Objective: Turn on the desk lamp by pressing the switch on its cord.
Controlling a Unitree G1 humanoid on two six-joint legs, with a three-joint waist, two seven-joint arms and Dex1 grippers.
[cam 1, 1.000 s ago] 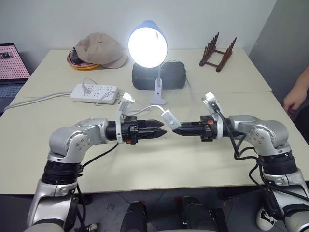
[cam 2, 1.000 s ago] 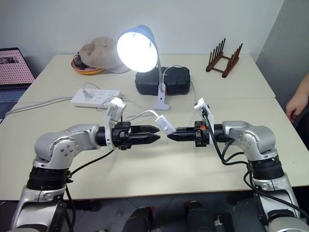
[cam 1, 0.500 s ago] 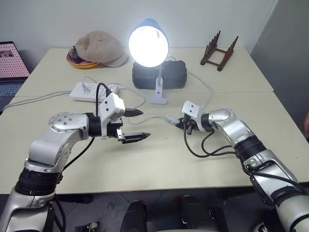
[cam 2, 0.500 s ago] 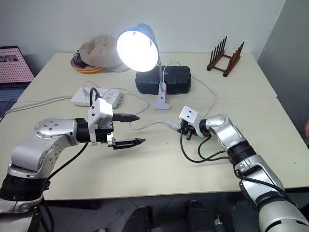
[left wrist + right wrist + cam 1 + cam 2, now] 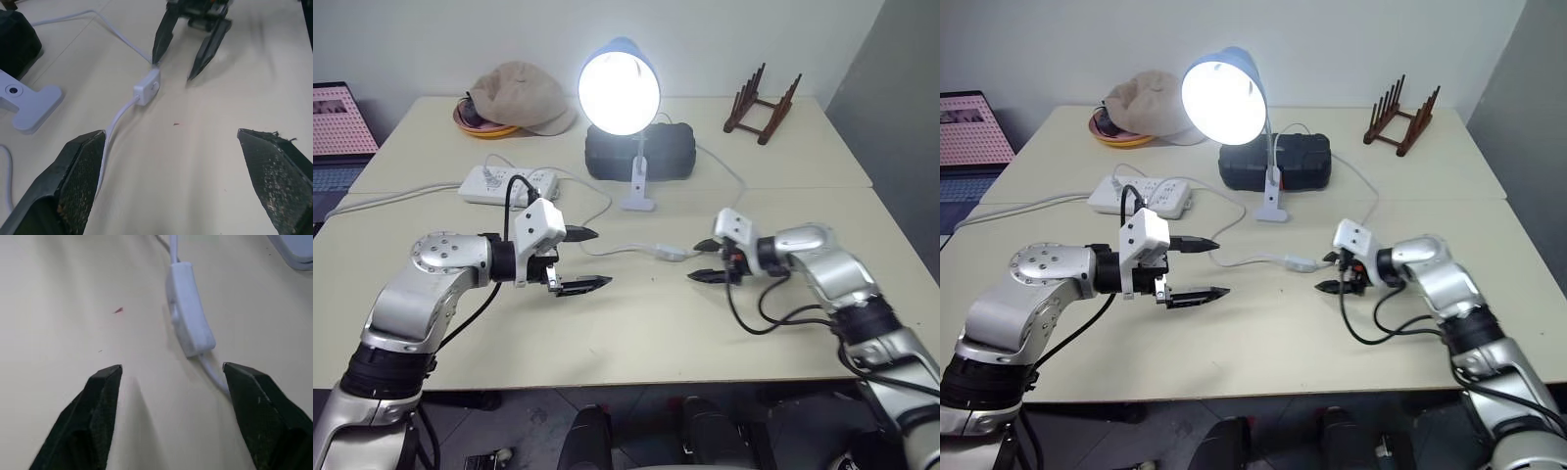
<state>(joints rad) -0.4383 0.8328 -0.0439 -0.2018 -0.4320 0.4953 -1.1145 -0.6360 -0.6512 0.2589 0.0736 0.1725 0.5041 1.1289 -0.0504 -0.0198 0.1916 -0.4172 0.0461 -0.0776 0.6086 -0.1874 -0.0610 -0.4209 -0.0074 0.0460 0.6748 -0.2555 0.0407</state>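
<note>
Both grippers hold nothing. Left gripper [image 5: 590, 259] has its fingers spread wide, hanging over the table [image 5: 636, 333] to the left of the switch [image 5: 670, 254]. Right gripper [image 5: 705, 262] is parted too, just right of the switch, touching nothing. Switch lies flat on the table along the cord [image 5: 617, 248], in front of the lit desk lamp [image 5: 619, 93].

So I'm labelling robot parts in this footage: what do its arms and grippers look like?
Both arms have rounded silver-grey metal shells with black joint sections. Each ends in a gripper, the left gripper and the right gripper, with two black tapered fingers whose inner pads are rough and grainy. A white boxy module sits on each wrist, and loose black cables loop along both forearms.
</note>
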